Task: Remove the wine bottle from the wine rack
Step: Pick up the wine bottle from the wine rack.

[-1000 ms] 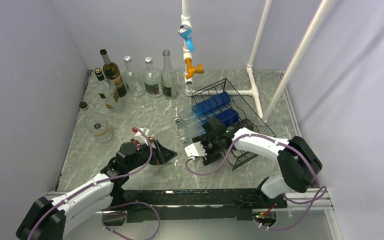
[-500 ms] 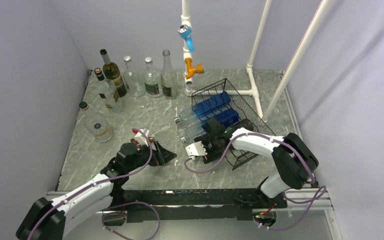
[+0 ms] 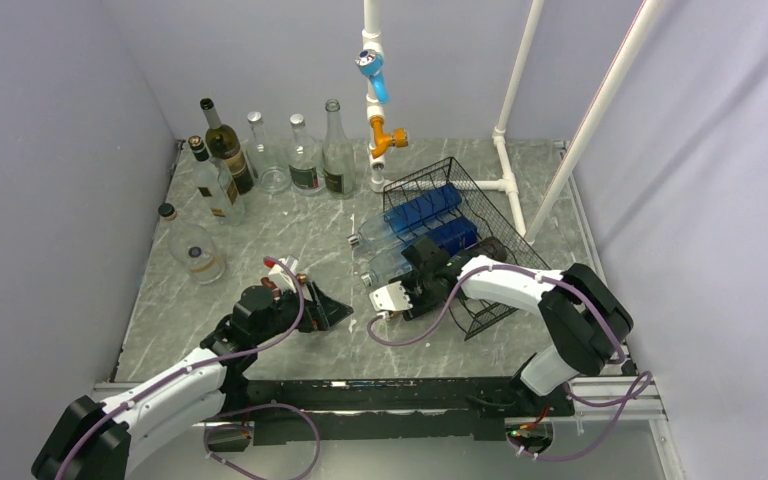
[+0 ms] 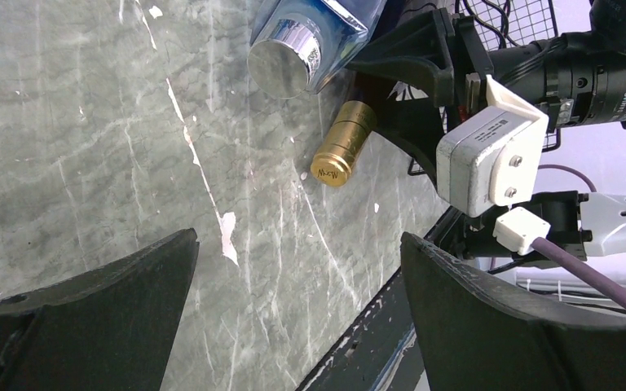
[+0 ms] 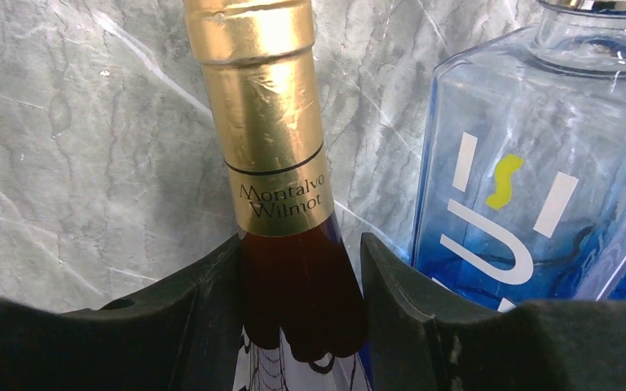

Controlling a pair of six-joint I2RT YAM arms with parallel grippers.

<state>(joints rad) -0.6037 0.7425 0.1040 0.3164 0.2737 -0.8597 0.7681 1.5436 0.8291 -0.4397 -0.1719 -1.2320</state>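
The black wire-mesh wine rack [image 3: 490,205] stands right of centre and holds two blue glass bottles [image 3: 415,215] lying with their necks to the left. A dark wine bottle with a gold foil neck [image 5: 273,122] lies at the rack's near-left side, its neck sticking out over the table [image 4: 344,147]. My right gripper [image 3: 415,290] is shut on that neck just below the foil [image 5: 300,242], one finger on each side. In the top view the bottle is mostly hidden under the gripper. My left gripper [image 3: 325,312] is open and empty above the table, left of the bottle's tip [image 4: 297,236].
A blue bottle [image 5: 530,179] lies close beside the right finger; its silver cap [image 4: 287,63] shows in the left wrist view. Several bottles stand at the back left [image 3: 225,150], and a round one [image 3: 195,250] stands nearer. A white pipe frame [image 3: 505,150] rises behind the rack.
My right gripper and forearm have shifted slightly back toward the rack, staying around the bottle neck. The left arm has not moved.
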